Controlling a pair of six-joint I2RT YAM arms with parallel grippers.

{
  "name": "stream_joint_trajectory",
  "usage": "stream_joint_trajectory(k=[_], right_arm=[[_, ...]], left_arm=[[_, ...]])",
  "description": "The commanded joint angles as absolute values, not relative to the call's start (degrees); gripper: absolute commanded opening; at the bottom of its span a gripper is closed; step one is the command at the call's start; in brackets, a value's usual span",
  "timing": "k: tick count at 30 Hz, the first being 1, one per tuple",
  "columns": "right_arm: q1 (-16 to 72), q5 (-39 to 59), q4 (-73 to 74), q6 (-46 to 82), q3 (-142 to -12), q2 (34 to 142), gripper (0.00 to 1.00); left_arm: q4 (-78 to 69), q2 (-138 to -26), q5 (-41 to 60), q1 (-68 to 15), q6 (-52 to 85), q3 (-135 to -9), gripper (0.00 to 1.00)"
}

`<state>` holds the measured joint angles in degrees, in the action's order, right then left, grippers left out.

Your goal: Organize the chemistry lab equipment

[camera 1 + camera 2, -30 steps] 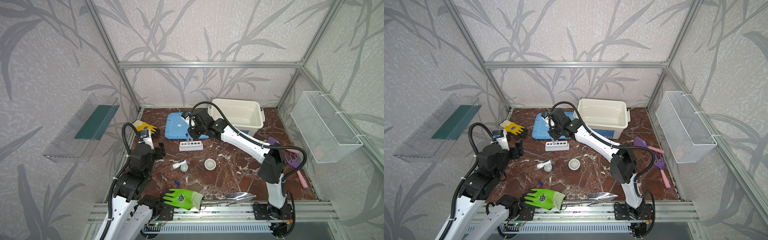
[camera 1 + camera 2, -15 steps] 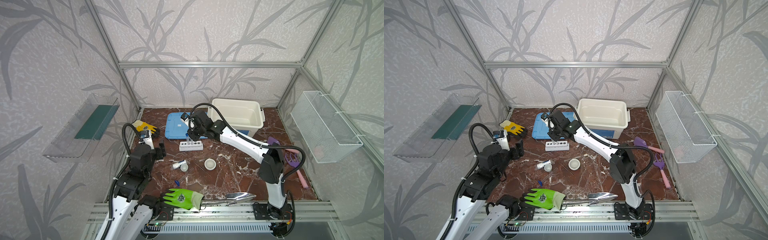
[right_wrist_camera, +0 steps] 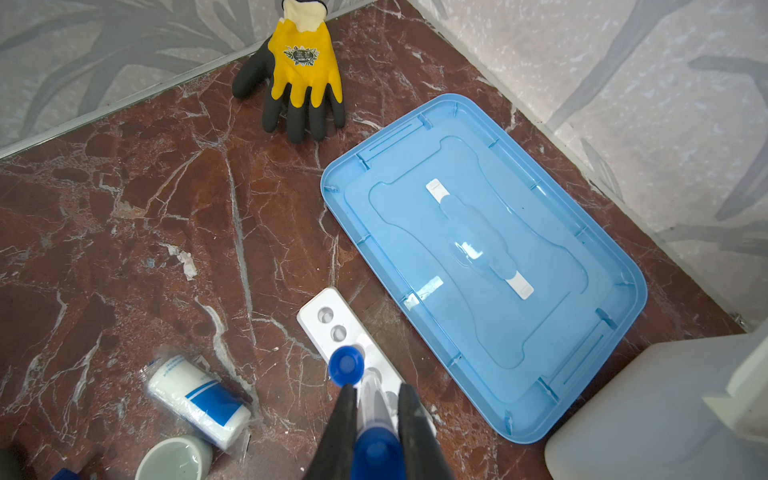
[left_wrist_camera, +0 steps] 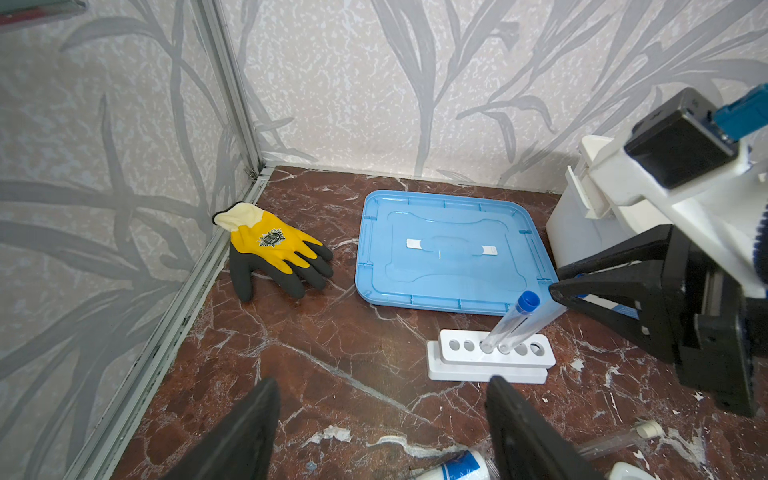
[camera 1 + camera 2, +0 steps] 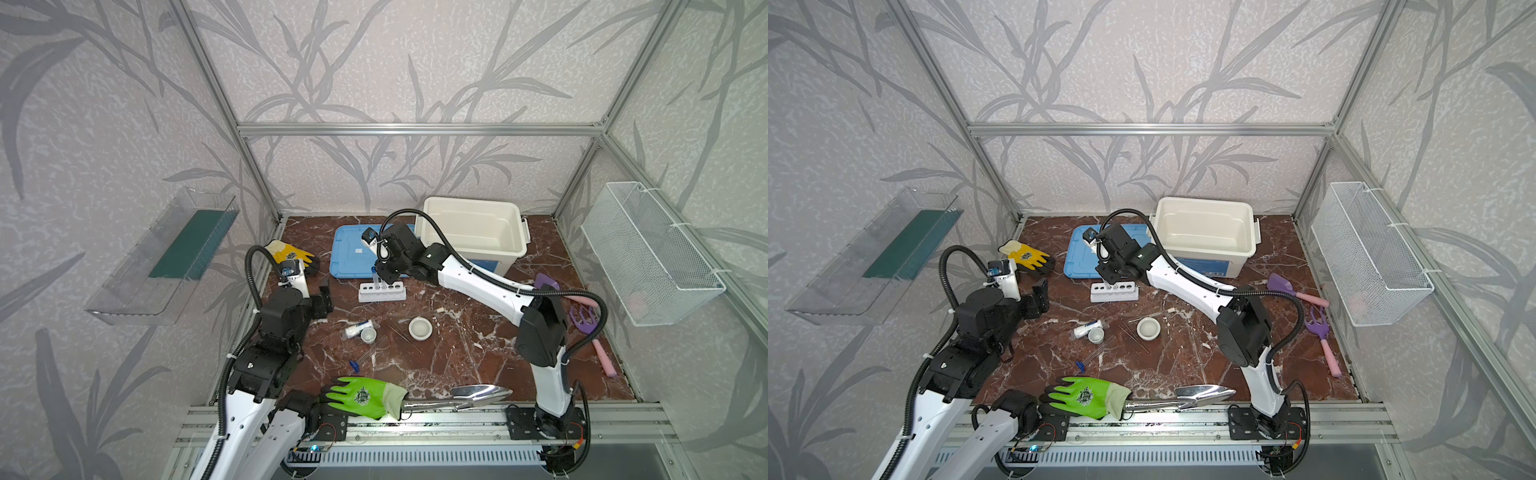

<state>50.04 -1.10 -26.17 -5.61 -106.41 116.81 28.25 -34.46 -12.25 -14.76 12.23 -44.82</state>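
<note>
Two clear thin blue-capped test tubes were at the white six-hole plastic rack (image 4: 478, 359), which stood on the red marble surface (image 5: 457, 353) just in front of the flat blue plastic lid (image 4: 449, 249). The free tube (image 4: 513, 320) leaned loose in a middle hole. The held tube (image 3: 374, 415) was pinched near its cap in the closed right gripper (image 3: 376, 388), foot at the next hole and tilted, likely so it could be guided down before release. Left gripper (image 4: 382, 381) hung wide open and empty, high above the table, well clear of the rack. Rest of the lab kit lay mid-surface, unsorted: small white ceramic bowl (image 5: 419, 328), small white cup (image 5: 368, 335) touching a white blue-labelled bottle (image 5: 355, 329) on its side, thin metal tweezers (image 5: 405, 338), a loose blue-capped tube (image 5: 353, 365), a white-capped tube (image 4: 623, 436). Insertion looked nearly done, with seating and letting go not yet done.
</note>
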Motion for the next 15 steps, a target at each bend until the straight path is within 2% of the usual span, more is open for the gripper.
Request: stream_joint_trajectory(k=[1, 15], right_arm=[[50.19, -1.58, -24.25, -4.83, -105.15, 118.21, 0.14], [50.09, -1.80, -21.17, -4.66, -102.61, 119.15, 0.14]], left_arm=[[27.61, -34.44, -11.88, -14.38, 12.93, -44.20, 0.78], [27.59, -34.73, -11.40, -14.17, 12.66, -44.17, 0.78]])
